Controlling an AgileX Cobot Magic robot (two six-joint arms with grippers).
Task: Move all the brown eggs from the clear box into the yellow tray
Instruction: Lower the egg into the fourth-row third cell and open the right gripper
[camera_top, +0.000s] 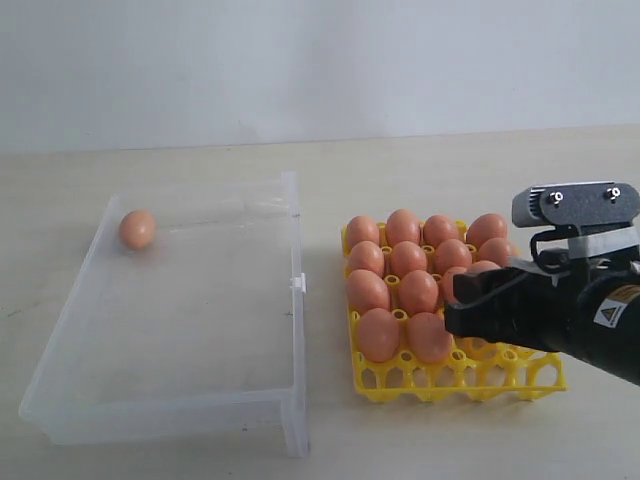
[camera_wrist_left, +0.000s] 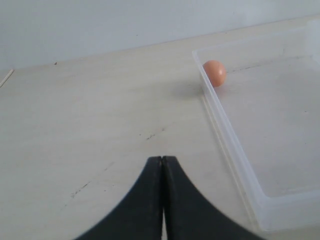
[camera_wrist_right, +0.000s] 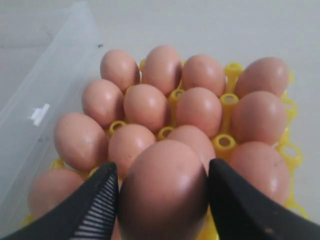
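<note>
- Right wrist view: clamping one brown egg (camera_wrist_right: 164, 195) in the right hand (camera_wrist_right: 162, 167), just above the seated eggs (camera_wrist_right: 200, 107) in the yellow tray (camera_wrist_right: 231, 70).
- Best lowered straight into an empty cell (camera_top: 505, 372), clear of neighbours, letting go only once seated.
- Pressed together, gripping nothing: left hand (camera_wrist_left: 162, 161), over the worktop (camera_wrist_left: 75, 125).
- Left in the clear box (camera_top: 291, 300): one last egg (camera_top: 137, 229), near a far corner.
- Yellow tray mostly filled; free only along its near edge.

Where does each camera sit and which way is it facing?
Exterior: off the arms, looking down at clear box and yellow tray; right gripper shows.
Left wrist: low over table, past shut left gripper toward lone egg.
Right wrist: above the tray's eggs; jaws grip a brown egg.
Shared: exterior and left wrist both show the lone egg.
</note>
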